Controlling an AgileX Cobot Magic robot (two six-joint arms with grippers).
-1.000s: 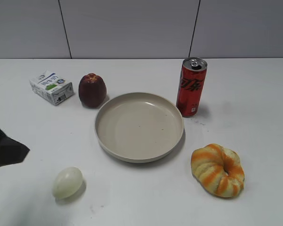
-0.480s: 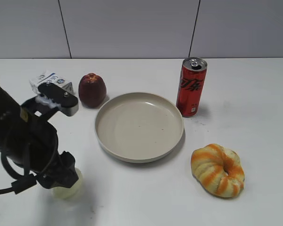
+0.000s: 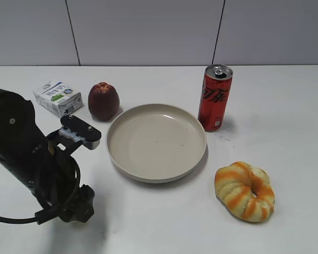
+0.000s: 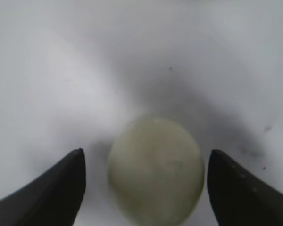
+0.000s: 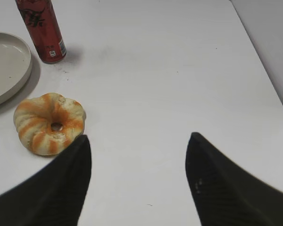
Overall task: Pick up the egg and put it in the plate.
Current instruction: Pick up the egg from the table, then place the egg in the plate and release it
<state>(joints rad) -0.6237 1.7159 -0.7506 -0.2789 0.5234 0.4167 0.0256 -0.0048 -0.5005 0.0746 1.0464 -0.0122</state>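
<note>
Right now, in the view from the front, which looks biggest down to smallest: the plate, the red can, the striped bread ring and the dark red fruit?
1. plate
2. bread ring
3. red can
4. dark red fruit

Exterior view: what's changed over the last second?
The left arm came in from the left edge and dropped over the egg, hiding it in the exterior view. The left tool now straddles the egg, open, with gaps on both sides; nothing gripped yet. The plate, can, red fruit, carton and bread ring stayed put.
</note>
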